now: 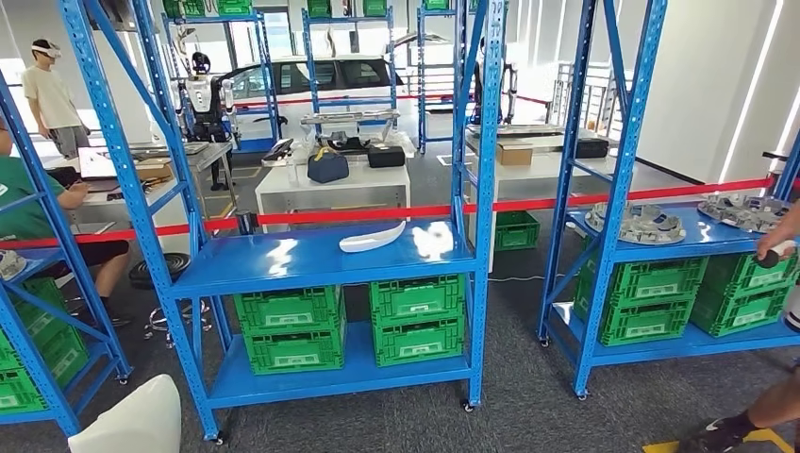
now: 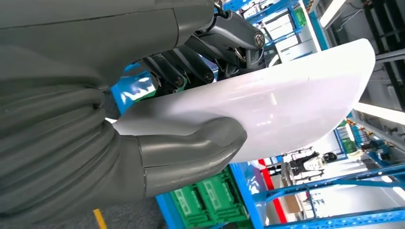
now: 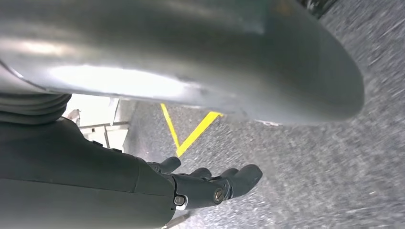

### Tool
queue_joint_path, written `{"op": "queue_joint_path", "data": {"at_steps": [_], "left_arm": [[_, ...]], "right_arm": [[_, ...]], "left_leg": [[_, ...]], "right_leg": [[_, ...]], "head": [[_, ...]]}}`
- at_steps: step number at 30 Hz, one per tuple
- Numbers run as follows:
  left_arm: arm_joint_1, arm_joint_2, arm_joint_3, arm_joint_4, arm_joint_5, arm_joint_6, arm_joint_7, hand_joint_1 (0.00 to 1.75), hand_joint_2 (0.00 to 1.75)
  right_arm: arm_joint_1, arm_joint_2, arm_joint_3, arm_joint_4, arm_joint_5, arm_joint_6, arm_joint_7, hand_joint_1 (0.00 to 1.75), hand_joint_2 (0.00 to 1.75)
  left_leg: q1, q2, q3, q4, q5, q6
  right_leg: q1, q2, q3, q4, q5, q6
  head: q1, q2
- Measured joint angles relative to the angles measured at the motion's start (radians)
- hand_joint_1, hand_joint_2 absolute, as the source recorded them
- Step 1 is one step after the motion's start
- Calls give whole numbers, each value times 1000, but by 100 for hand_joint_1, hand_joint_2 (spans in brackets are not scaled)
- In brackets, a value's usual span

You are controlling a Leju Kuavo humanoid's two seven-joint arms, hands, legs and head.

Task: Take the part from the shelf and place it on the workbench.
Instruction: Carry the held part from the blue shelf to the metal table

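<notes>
In the left wrist view my left hand (image 2: pixel 186 152) grips a white curved part (image 2: pixel 286 105), thumb on one face and dark fingers (image 2: pixel 191 71) on the other. The same part's rounded white end (image 1: pixel 132 420) shows at the head view's lower left corner. A second white curved part (image 1: pixel 373 236) lies on the blue shelf (image 1: pixel 283 269) ahead, at mid height. My right hand (image 3: pixel 210 183) hangs over grey carpet with its fingers stretched out and nothing in them.
Blue racks stand left, centre and right, with green crates (image 1: pixel 415 316) on their lower levels. Red tape (image 1: pixel 358 215) runs behind them. White tables (image 1: pixel 330 184) lie beyond. A person's hand (image 1: pixel 778 250) and foot (image 1: pixel 726 434) are at right; a seated person (image 1: pixel 28 203) at left.
</notes>
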Motion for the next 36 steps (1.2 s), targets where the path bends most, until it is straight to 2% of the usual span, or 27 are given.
{"op": "queue_joint_path", "data": {"at_steps": [1,2,3,4,5,6,7,8,9,11,12,14,16,17,18,19,20,22,23,24,26,28,31,32,33,34,36], "left_arm": [[0,0,0,4,0,0,0,175,175],[0,0,0,9,0,0,0,175,175],[0,0,0,13,0,0,0,175,175],[-1,0,0,16,0,0,0,175,175],[-1,0,0,17,0,0,0,175,175],[-3,1,0,18,1,0,0,175,175],[-5,1,1,19,2,-1,0,175,175],[-7,2,4,19,4,-1,-1,175,175],[-8,3,9,21,7,-2,-2,175,175],[-9,7,19,24,11,-8,-7,175,175],[-11,10,23,25,14,-12,-10,175,175],[-13,17,34,26,25,-17,-13,175,175],[-5,22,54,23,42,-18,-4,175,175],[4,24,67,18,49,-19,4,175,175],[14,25,81,10,53,-20,10,175,175],[26,26,95,0,54,-21,15,175,175],[39,26,109,-13,52,-23,19,175,175],[64,24,133,-39,43,-30,25,175,175],[75,23,141,-51,38,-36,30,175,175],[86,21,146,-59,34,-41,33,175,175],[105,20,153,-67,28,-48,32,175,175],[118,20,156,-65,25,-48,18,175,175],[122,21,157,-53,25,-38,-17,175,175],[123,21,157,-48,25,-32,-23,175,175],[123,21,156,-44,23,-27,-26,175,175],[123,21,156,-40,22,-22,-27,175,175],[122,22,156,-37,20,-18,-27,175,175]], "right_arm": [[1,0,0,0,0,0,0,0,0],[1,0,0,0,0,0,0,0,0],[1,0,0,0,-1,0,-2,0,0],[2,0,0,0,-3,3,-7,0,0],[2,0,0,0,-6,9,-17,0,0],[2,0,-1,0,-12,17,-32,0,0],[1,0,-2,0,-18,28,-52,0,0],[1,0,-3,0,-24,40,-74,0,0],[1,-1,-5,0,-29,51,-96,0,0],[1,-2,-9,0,-34,77,-136,0,0],[1,-3,-10,0,-35,90,-151,0,0],[1,-3,-10,0,-33,114,-177,0,0],[0,-3,-10,0,-28,138,-197,0,0],[0,-2,-10,0,-24,151,-202,0,0],[0,-1,-9,0,-18,162,-202,0,0],[1,2,-8,0,-11,172,-199,0,0],[2,4,-6,0,-5,179,-192,0,0],[4,10,0,0,5,184,-172,0,0],[5,13,3,0,8,181,-161,0,0],[6,15,6,0,10,179,-151,0,0],[6,20,8,0,9,170,-143,0,0],[5,22,8,0,3,161,-149,0,0],[5,18,7,0,-10,156,-170,0,0],[6,16,7,0,-16,155,-178,0,0],[5,13,6,0,-21,154,-184,0,0],[5,11,6,0,-24,153,-188,0,0],[4,9,6,0,-27,151,-191,0,0]], "left_leg": [[1,0,-6,58,-27,-3],[2,0,-1,96,-30,-5],[2,0,18,99,-11,-5],[2,0,54,65,18,-3],[2,-1,107,-2,40,1],[0,-2,165,-82,46,5],[-2,-3,214,-155,40,10],[-5,-4,243,-207,29,16],[-9,-4,252,-231,22,22],[-8,-3,242,-241,32,39],[-6,-2,238,-243,40,49],[-3,0,225,-245,59,63],[-5,-4,207,-240,73,64],[-5,-7,197,-237,77,62],[-5,-11,187,-232,81,60],[-4,-16,179,-226,83,57],[-3,-22,171,-219,84,55],[-3,-37,154,-205,85,49],[-2,-45,149,-199,86,44],[-2,-54,144,-197,89,37],[-1,-69,139,-194,93,23],[-1,-53,118,-157,66,10],[5,-16,36,32,-32,-8],[8,-13,17,82,-48,-12],[10,-10,17,94,-42,-16],[13,-6,36,67,-20,-18],[17,27,120,-74,38,-19]], "right_leg": [[0,0,-15,1,12,1],[1,0,-30,2,25,2],[1,0,-45,3,36,3],[1,0,-59,4,48,6],[1,0,-71,5,58,8],[2,0,-80,5,68,12],[3,0,-87,4,77,17],[3,0,-90,2,87,22],[3,0,-92,-2,96,27],[1,0,-95,-6,104,40],[1,2,-102,8,87,45],[0,4,-136,102,6,51],[1,5,-179,241,-71,55],[0,6,-186,282,-82,55],[0,6,-174,288,-76,55],[0,8,-140,250,-56,54],[-1,17,-90,181,-32,51],[-4,52,-2,51,-12,44],[-4,65,19,16,-14,40],[-4,68,24,7,-20,37],[-4,48,23,1,-17,28],[-8,24,23,-6,-10,16],[-9,-12,15,-8,-4,7],[-9,-24,11,-6,-3,7],[-9,-35,8,-5,-1,8],[-9,-45,6,-4,0,10],[-8,-65,6,-1,1,14]], "head": [[0,0],[-1,0],[-1,0],[-1,0],[-1,0],[-2,0],[-1,0],[-1,0],[-1,0],[-1,0],[0,0],[1,0],[1,0],[1,0],[2,0],[2,0],[2,0],[2,0],[2,0],[2,0],[1,0],[0,0],[-2,0],[-2,0],[-2,0],[-2,0],[-2,0]]}}
